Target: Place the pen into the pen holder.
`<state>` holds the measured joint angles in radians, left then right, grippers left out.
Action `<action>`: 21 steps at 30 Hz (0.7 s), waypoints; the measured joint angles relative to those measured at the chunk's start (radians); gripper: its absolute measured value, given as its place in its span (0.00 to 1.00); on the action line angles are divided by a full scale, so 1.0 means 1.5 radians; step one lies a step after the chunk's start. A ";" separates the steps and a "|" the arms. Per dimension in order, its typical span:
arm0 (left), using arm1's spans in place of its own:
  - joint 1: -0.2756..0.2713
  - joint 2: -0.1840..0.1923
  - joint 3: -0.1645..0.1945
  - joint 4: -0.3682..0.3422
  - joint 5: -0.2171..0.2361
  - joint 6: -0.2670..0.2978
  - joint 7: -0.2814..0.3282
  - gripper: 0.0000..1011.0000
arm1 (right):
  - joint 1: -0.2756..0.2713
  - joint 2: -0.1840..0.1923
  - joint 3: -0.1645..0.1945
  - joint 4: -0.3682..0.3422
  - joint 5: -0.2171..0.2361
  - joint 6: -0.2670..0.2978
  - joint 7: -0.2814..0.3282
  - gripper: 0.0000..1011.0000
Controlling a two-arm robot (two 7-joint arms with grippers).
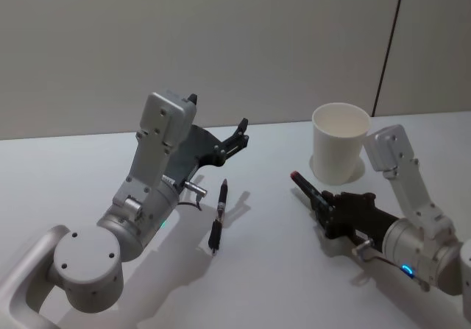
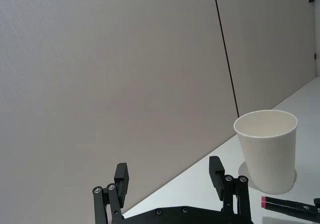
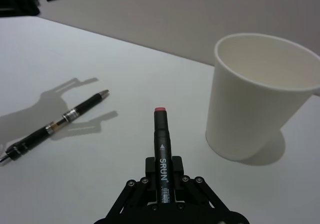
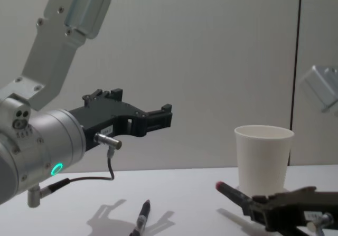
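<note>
Right gripper [image 1: 320,202] clamped on red-tipped pen [image 3: 162,144], just beside white cup [image 1: 340,145]; left gripper [image 2: 169,171] raised, fingers [image 2: 121,178] spread wide; black pen [image 1: 218,215] flat on table [image 1: 73,167].

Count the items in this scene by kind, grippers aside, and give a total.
Pens: 1, the black pen lying on the table.
Markers: 1, the red-tipped marker, held in the right gripper.
Paper cups: 1, the white paper cup, upright.
Total: 3. The left gripper hangs open above the table.
</note>
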<state>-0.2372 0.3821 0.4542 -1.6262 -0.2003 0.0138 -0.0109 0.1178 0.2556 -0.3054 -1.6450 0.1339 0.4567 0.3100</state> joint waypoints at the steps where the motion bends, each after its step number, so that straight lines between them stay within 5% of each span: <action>1: 0.000 0.000 0.000 0.000 0.000 0.000 0.000 0.99 | -0.001 0.002 -0.001 0.000 -0.001 -0.015 0.008 0.18; 11: 0.000 0.000 0.000 0.000 0.000 0.000 0.000 0.99 | -0.009 0.009 -0.001 -0.009 0.014 -0.115 0.040 0.18; 21: 0.000 0.000 0.000 0.000 0.000 0.000 0.000 0.99 | -0.019 0.017 0.011 -0.026 0.042 -0.202 0.014 0.18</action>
<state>-0.2371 0.3821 0.4542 -1.6262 -0.2004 0.0138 -0.0109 0.0893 0.2807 -0.2895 -1.6834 0.1968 0.1533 0.3308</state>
